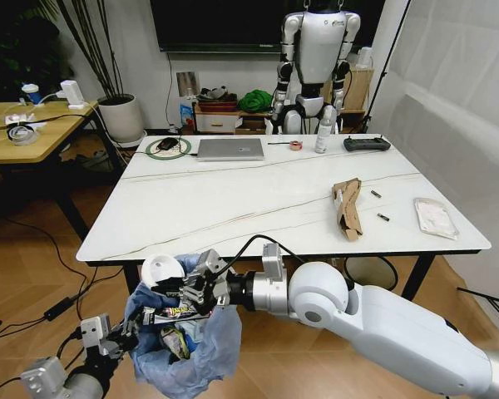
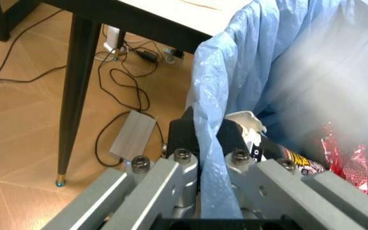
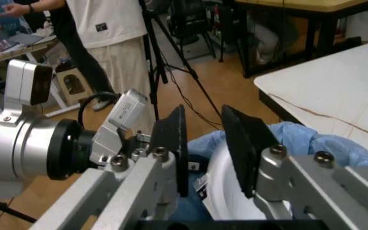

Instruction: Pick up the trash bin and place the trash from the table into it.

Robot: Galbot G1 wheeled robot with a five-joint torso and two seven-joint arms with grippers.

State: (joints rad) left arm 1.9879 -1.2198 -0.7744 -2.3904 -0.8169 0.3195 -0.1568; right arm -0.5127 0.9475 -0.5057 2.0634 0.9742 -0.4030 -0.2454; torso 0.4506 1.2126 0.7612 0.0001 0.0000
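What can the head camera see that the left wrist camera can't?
Head view alone: the torn brown cardboard lying on the table, and the right gripper over the trash bin. Left wrist view alone: the left gripper, close up, clamped on the bin's blue bag, and a grey box on the floor. Both: the bag and the litter inside.

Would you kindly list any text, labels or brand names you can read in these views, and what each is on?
No text can be read.
Black wrapper with white and yellow print in the light-blue-bagged trash bin: lettering too blurred.
Black-printed label below the right gripper: too small.
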